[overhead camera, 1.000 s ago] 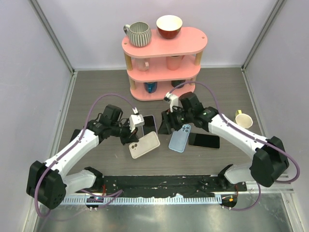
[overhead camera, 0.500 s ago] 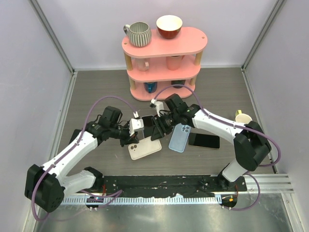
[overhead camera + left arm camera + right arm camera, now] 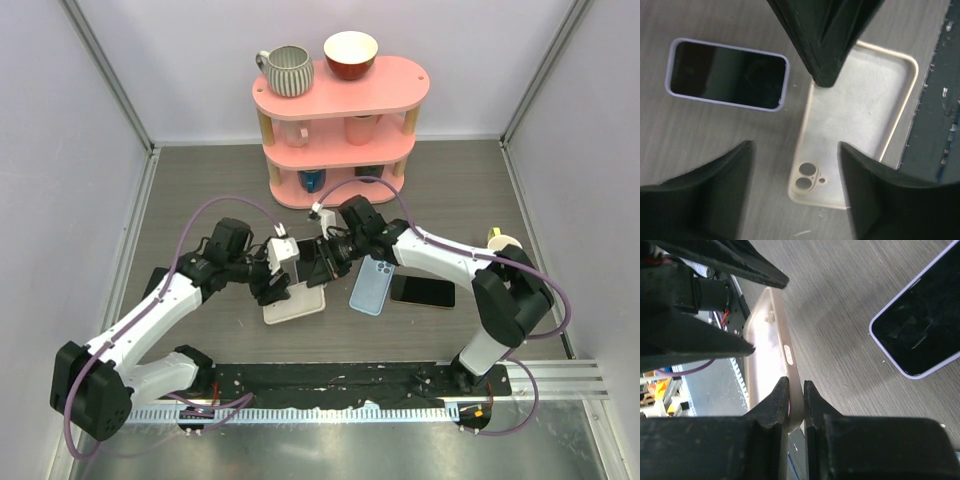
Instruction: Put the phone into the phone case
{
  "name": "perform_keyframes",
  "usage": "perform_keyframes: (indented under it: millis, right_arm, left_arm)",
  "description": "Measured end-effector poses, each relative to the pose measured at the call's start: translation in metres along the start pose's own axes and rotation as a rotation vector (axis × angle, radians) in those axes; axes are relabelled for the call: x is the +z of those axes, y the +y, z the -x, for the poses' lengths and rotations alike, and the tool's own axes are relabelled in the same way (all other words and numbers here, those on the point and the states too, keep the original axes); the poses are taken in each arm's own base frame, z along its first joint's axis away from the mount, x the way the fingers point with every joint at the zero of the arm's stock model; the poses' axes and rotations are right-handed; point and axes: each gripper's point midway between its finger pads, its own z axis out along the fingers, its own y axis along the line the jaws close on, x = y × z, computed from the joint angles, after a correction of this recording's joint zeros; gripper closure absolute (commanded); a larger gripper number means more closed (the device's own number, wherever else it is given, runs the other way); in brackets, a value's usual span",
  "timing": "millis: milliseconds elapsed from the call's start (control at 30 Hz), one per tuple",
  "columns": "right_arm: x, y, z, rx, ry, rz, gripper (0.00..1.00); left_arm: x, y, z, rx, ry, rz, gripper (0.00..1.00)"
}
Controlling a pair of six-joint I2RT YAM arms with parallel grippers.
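Partly hidden: beige case (image 3: 771, 335) rim, pinched by right hand (image 3: 795, 386).

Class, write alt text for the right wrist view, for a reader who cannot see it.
The right hand is shut on the rim of a beige plastic phone case. A lilac-edged, dark-screened phone lies apart on the grey wood-grain table.

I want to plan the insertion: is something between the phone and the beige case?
Yes. The right gripper is shut on the rim of the beige case, on the side facing the phone, and partly covers its opening.
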Motion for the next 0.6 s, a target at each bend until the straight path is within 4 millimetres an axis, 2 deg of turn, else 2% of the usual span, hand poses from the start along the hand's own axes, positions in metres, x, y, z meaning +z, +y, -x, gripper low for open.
perform_keyframes:
  millis: [167,300,367,467,600]
  right_arm:
    - [0.006,-0.014,0.0,0.104,-0.069,-0.061,0.99]
    - [0.011,-0.028,0.004,0.22,-0.162,-0.157,0.99]
    - [0.016,-0.032,0.01,0.269,-0.224,-0.205,0.99]
    - [0.027,-0.025,0.02,0.321,-0.308,-0.232,0.99]
    - [0.046,-0.013,0.034,0.378,-0.437,-0.283,0.99]
  left_arm:
    - [-0.006,0.024,0.016,-0.11,-0.031,0.144,0.0]
    - [-0.025,0.056,0.036,-0.199,-0.05,0.337,0.0]
    - [-0.04,0.076,0.047,-0.267,-0.079,0.452,0.0]
    - [-0.068,0.108,0.055,-0.402,-0.133,0.604,0.0]
    - [-0.113,0.154,0.037,-0.67,-0.205,0.816,0.0]
